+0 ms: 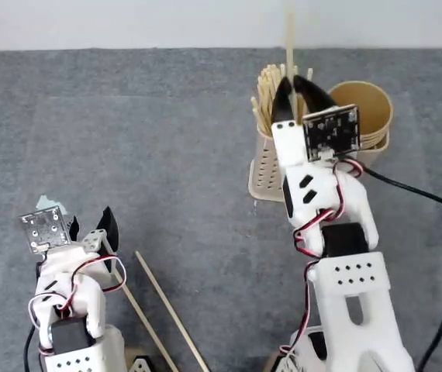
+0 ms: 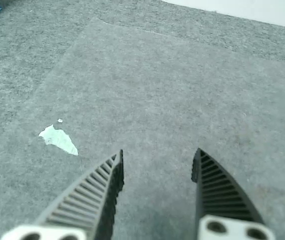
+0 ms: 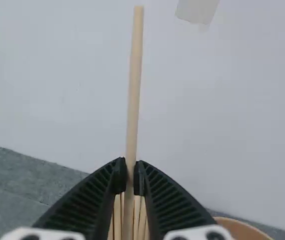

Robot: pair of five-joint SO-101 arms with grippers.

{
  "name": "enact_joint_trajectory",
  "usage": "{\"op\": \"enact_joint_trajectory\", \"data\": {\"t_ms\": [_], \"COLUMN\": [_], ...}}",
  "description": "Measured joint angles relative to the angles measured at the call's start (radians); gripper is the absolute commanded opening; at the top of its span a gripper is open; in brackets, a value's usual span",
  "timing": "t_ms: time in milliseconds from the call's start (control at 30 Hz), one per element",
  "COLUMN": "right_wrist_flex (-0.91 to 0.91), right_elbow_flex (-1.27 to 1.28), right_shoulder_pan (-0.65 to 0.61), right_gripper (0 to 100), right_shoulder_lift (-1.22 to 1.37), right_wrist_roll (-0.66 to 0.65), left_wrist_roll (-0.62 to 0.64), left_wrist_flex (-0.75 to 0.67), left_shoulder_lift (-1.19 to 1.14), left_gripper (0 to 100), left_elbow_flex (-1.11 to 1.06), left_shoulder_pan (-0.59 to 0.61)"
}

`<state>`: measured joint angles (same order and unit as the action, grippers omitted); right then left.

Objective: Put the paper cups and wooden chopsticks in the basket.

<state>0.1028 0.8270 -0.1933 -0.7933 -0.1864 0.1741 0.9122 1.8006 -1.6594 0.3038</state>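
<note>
Upper right, the right gripper (image 1: 292, 80) clamps a pale wooden chopstick (image 1: 289, 35) upright over the beige perforated basket (image 1: 267, 177); left gripper (image 2: 157, 158) open, empty. Possibly off-centre: release may miss.

**Grey below, white behind**

The table is covered by a rough grey carpet (image 1: 167, 155). A faint straight seam (image 2: 132, 30) is seen running across it. A plain white wall (image 1: 128, 23) is seen behind the far edge. A small pale green scrap of paper (image 2: 57, 139) is left lying on the carpet. Everything is lit softly and evenly.
</note>
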Motion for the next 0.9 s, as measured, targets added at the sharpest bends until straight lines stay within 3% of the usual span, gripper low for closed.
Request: {"op": "enact_joint_trajectory", "data": {"t_ms": [100, 233, 367, 500, 633, 733, 900], "right_wrist_flex": [0.005, 0.006, 0.055, 0.264, 0.539, 0.776, 1.013], "right_elbow_flex": [0.008, 0.008, 0.008, 0.006, 0.006, 0.006, 0.095], "right_shoulder_pan": [-0.005, -0.002, -0.003, -0.002, -0.035, -0.058, -0.068], "right_gripper": [4.8, 18.8, 18.8, 11.1, 0.2, 1.9, 0.8], "right_shoulder_lift": [-0.002, -0.008, -0.046, -0.157, -0.308, -0.396, -0.433], "right_wrist_roll": [0.0, 0.012, 0.015, 0.02, 0.02, 0.028, 0.238], "left_wrist_roll": [0.0, 0.0, 0.0, 0.0, 0.057, 0.074, 0.023], "left_wrist_flex": [0.0, 0.0, 0.0, 0.0, 0.006, 0.081, 0.175], "left_shoulder_lift": [0.0, 0.0, 0.0, 0.0, 0.0, 0.0, 0.0], "left_gripper": [22, 22, 22, 21, 14, 13, 13], "left_elbow_flex": [0.0, 0.0, 0.0, 0.0, 0.003, 0.061, 0.144], "left_shoulder_pan": [0.0, 0.0, 0.0, -0.005, -0.035, -0.046, -0.048]}}
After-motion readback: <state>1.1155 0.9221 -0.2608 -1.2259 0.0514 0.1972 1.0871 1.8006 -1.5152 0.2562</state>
